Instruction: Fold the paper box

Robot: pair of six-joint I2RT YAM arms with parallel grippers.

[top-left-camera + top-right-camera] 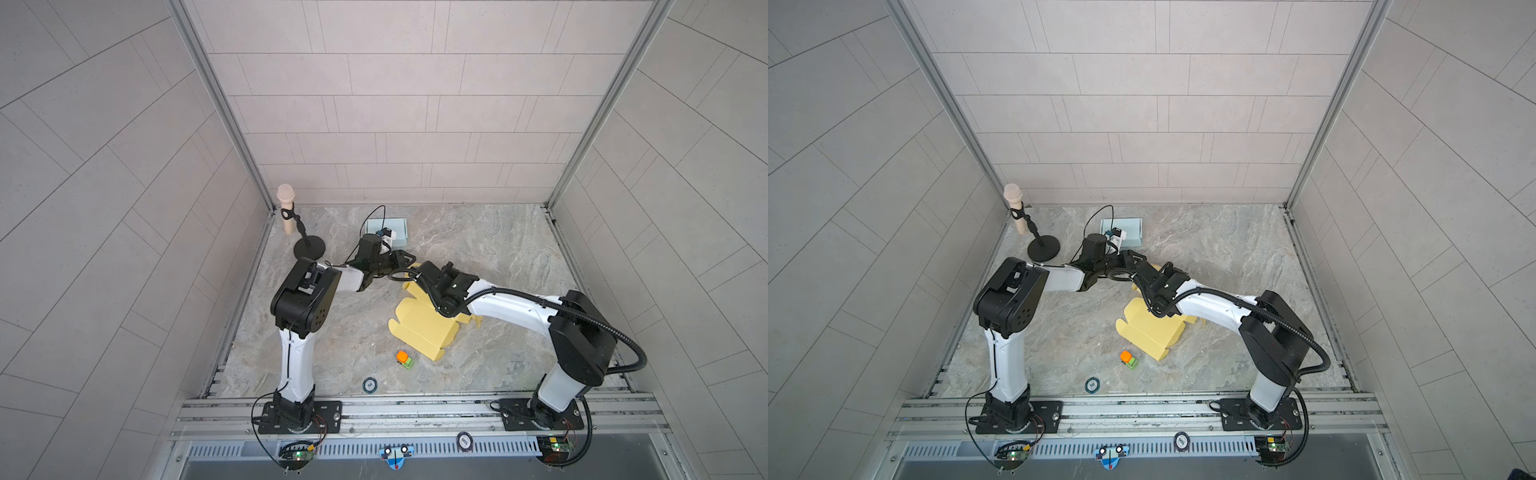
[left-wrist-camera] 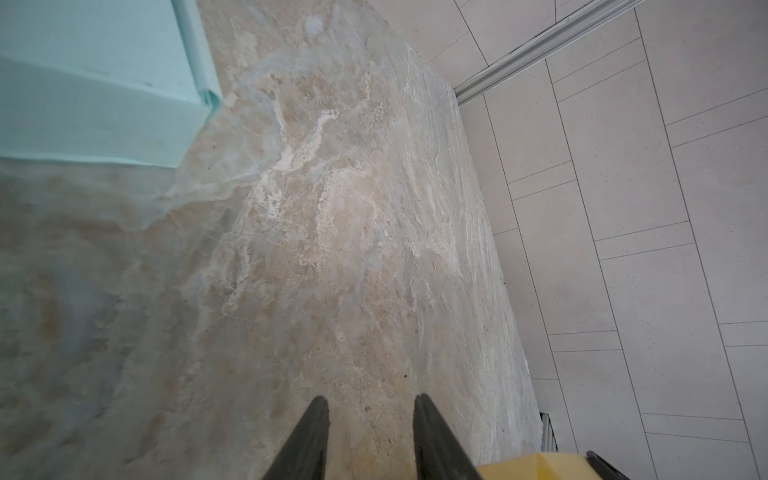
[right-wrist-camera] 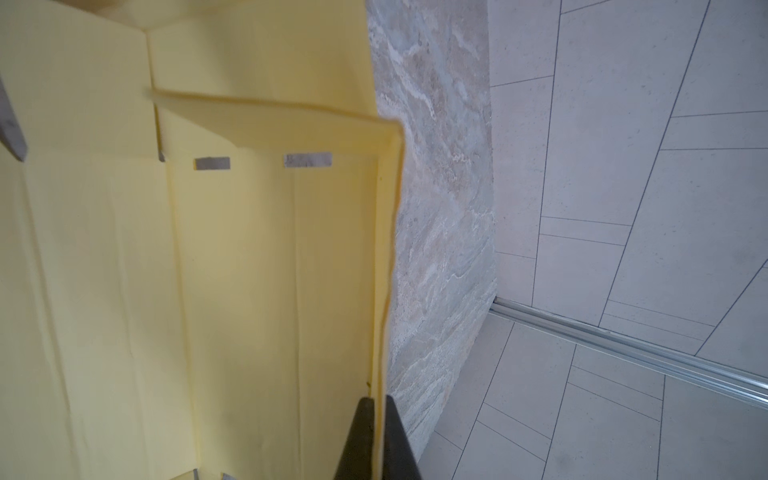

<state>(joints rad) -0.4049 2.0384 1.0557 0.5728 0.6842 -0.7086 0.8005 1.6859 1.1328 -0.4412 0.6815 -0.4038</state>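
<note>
Marbled table (image 1: 498, 249), tiled walls on 3 sides. Your right gripper (image 3: 379, 401) is clamped on the edge of a raised flap of the yellow box (image 3: 249, 257), and the paper edge runs up between the 2 black fingers (image 3: 361, 436). That flap stands up and is doubled over at its far corner. Beside it the sheet shows creases and 2 grey slots. In both top views the yellow box sits mid-table, only part folded, with its back half under your right arm. Your left gripper (image 2: 370, 401) has its jaws apart with nothing between them. Bare table lies ahead of it and a yellow corner is just beside it. Teal box (image 2: 83, 104) is near it, toward the back wall. Small orange-green toy (image 1: 404, 360) sits near the yellow box's front corner, not touching. Mic (image 1: 286, 203) stands on its stand at the back left corner.
</note>
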